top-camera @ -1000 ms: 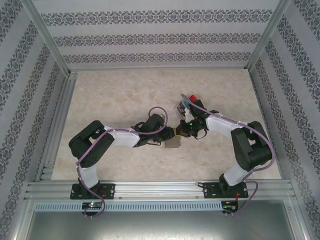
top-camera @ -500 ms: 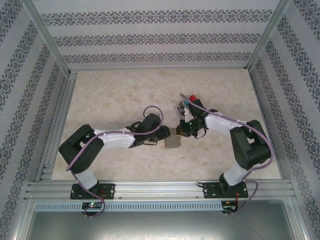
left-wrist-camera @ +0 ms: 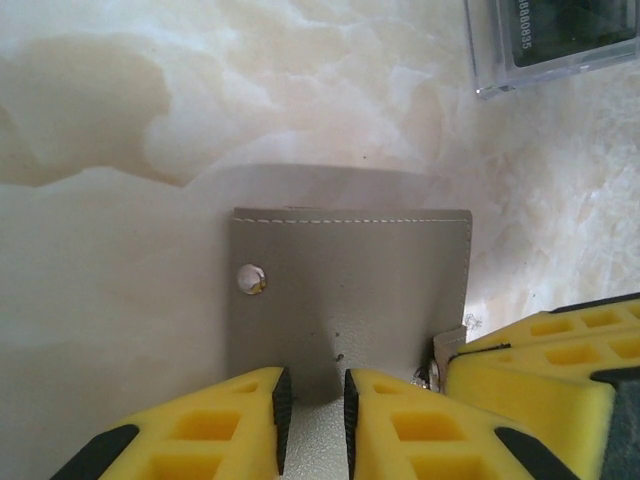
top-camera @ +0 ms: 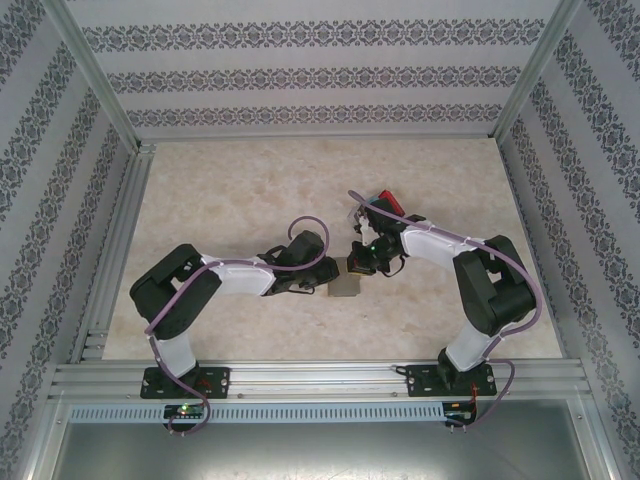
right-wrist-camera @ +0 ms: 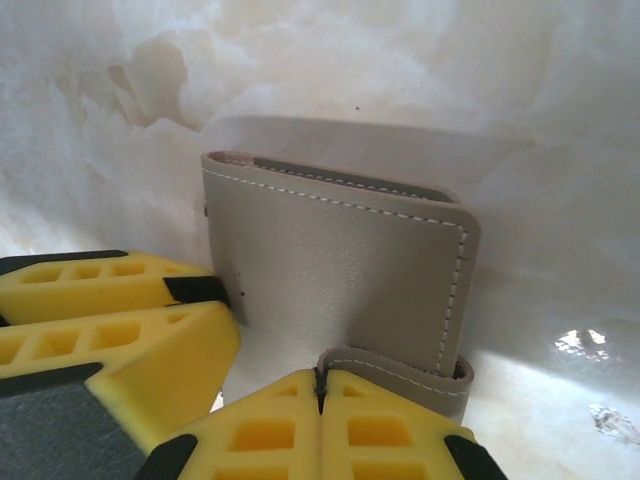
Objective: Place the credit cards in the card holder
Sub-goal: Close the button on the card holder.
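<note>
The pale marbled worktop [top-camera: 240, 190] lies under me. My left arm [top-camera: 235, 275] reaches in from 8 o'clock and my right arm [top-camera: 450, 245] from 4 o'clock. They meet just off the middle, towards 6 o'clock.

There sits the card holder [top-camera: 345, 287], grey and stitched along its edges, between my two wrists. From my right wrist it looks partly unfolded: one panel rises up and away, and a second flap lies low at its 6 o'clock side.

In my left wrist view a clear case [left-wrist-camera: 487, 70] with a dark card inside lies at 1 o'clock of the holder, apart from it. From above, the credit cards [top-camera: 388, 203], red showing on top, lie at 1 o'clock of the holder, beside my right forearm. I cannot tell how many there are.

My right fingers [right-wrist-camera: 320, 390] are closed tight, pinching the edge of the low flap. My left fingers [left-wrist-camera: 286, 405] stand a narrow gap apart at the holder's 6 o'clock edge, and the grey panel runs down into that gap. I cannot tell whether they press on it. In that same view my right fingers sit at 4 o'clock, at the holder's corner.

A small round snap [left-wrist-camera: 250, 278] sits near the panel's 9 o'clock edge.
</note>
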Robot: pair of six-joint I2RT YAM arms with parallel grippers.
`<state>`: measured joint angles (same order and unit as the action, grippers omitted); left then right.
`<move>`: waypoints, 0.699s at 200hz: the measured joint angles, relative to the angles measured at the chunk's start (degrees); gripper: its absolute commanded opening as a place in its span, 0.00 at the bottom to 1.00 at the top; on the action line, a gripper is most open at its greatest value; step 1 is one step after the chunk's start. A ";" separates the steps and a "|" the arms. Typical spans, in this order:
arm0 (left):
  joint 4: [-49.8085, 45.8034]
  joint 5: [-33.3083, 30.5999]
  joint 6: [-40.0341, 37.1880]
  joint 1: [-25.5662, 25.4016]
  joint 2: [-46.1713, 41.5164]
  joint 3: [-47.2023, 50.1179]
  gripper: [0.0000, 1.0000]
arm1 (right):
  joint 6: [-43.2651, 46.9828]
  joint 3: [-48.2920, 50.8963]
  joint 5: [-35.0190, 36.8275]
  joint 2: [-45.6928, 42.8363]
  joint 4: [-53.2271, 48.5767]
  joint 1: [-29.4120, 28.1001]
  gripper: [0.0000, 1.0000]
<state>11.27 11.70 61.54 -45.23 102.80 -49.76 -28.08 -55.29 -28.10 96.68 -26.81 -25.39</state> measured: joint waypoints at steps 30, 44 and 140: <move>0.31 0.04 0.42 0.00 0.09 0.00 0.25 | 0.17 -0.17 0.24 0.00 -0.48 0.00 0.00; 0.33 0.04 0.61 -0.02 0.11 0.00 0.25 | 0.66 -0.17 0.44 0.02 -0.83 -0.02 0.00; 0.68 0.02 1.51 -0.02 0.35 0.02 0.24 | 1.66 -3.37 2.73 3.04 -3.85 -2.25 0.00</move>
<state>11.94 11.73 63.05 -45.25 103.15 -49.74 -26.41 -58.65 -25.36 99.72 -30.65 -27.64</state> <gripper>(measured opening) 0.241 0.041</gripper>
